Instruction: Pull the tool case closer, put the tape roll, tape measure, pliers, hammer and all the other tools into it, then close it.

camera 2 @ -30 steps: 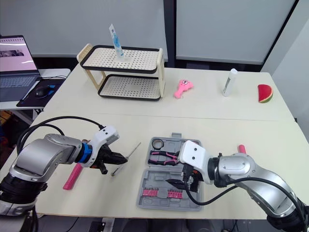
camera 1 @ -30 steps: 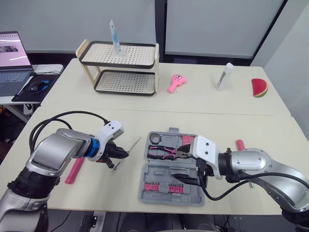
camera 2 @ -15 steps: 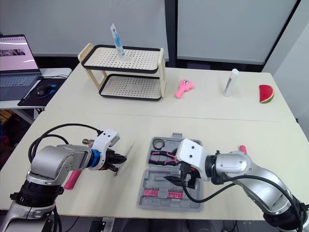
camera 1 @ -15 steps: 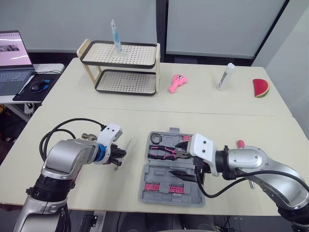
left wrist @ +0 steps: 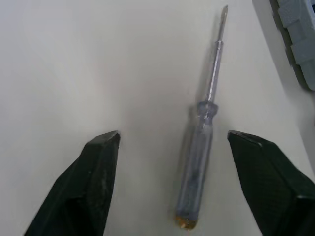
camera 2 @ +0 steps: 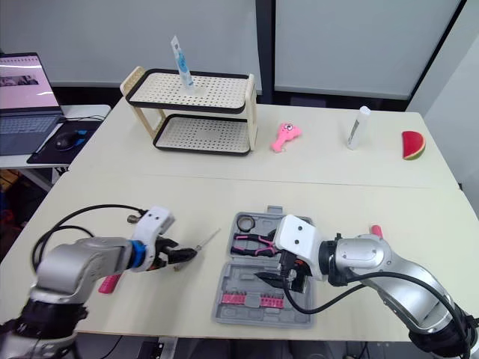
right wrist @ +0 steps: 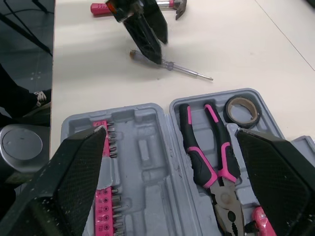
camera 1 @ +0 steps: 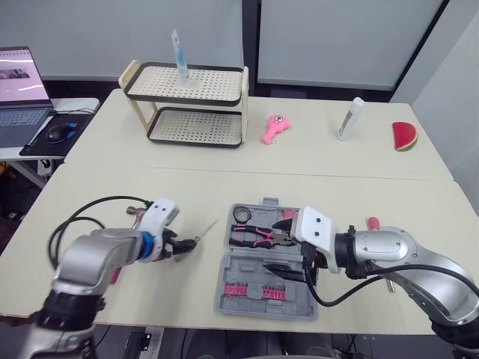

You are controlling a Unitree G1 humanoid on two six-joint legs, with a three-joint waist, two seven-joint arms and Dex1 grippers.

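Left end effector [left wrist: 172,141], fingers apart, straddles the clear screwdriver [left wrist: 201,147] lying on the table [camera 1: 337,172] just left of the open tool case [camera 1: 228,295] at lower centre; recommend centring on the handle, lowering squarely, closing gently lest it roll.
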